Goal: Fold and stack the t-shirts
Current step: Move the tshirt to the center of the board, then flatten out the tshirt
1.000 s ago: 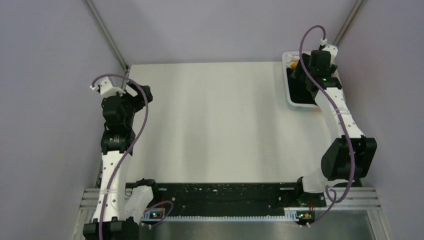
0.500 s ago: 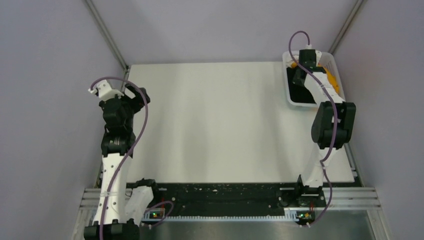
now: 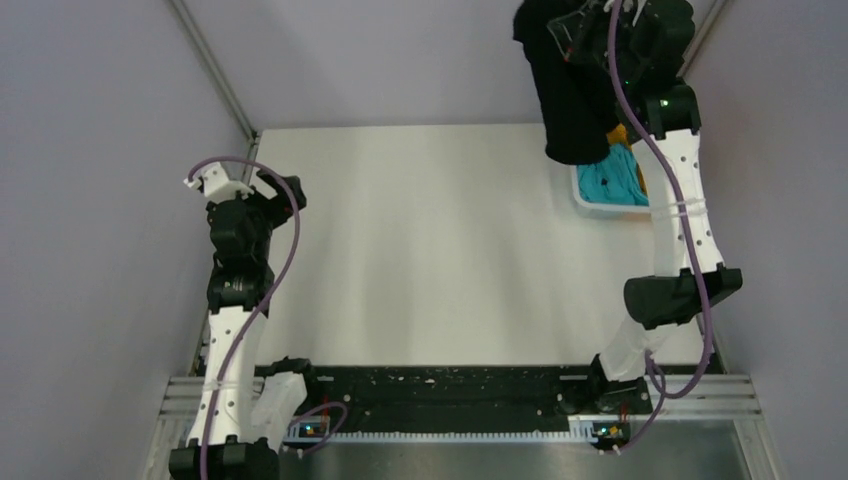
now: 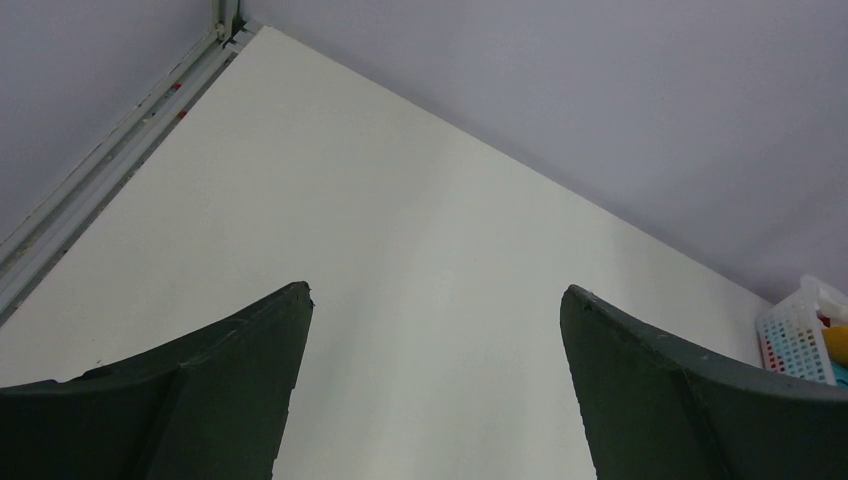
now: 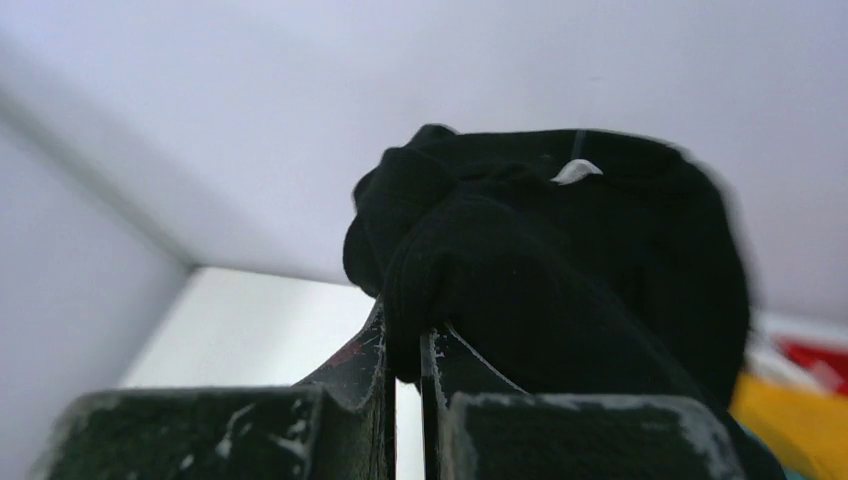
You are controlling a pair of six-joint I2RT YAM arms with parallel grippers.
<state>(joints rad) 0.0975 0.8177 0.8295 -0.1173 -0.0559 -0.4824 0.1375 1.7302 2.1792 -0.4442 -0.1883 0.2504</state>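
At the far right corner of the table (image 3: 430, 250), the right gripper (image 5: 404, 340) is held high above the white basket (image 3: 598, 208) and is clamped on a bunched fold of the black t-shirt (image 3: 572, 100). The right wrist view shows its two fingers almost together, with dark cloth pinched in the narrow gap between them. From that grip the black t-shirt hangs down as one crumpled mass, and a small white label (image 5: 577, 172) shows near its top. In the top view its lower end overlaps the far left part of the basket; whether it touches the basket cannot be told. Inside the basket lie a sky-blue t-shirt (image 3: 615, 182) and, just beyond it, an orange t-shirt (image 3: 621, 134). The right wrist view also shows a blurred patch of red cloth (image 5: 815, 356) beside the orange one. On the left side of the table, near its far left corner, the left gripper (image 4: 435, 295) is poised over the bare surface. Its fingers are spread wide and hold nothing. The left wrist view shows only the table top between them, with the basket at the far right edge.
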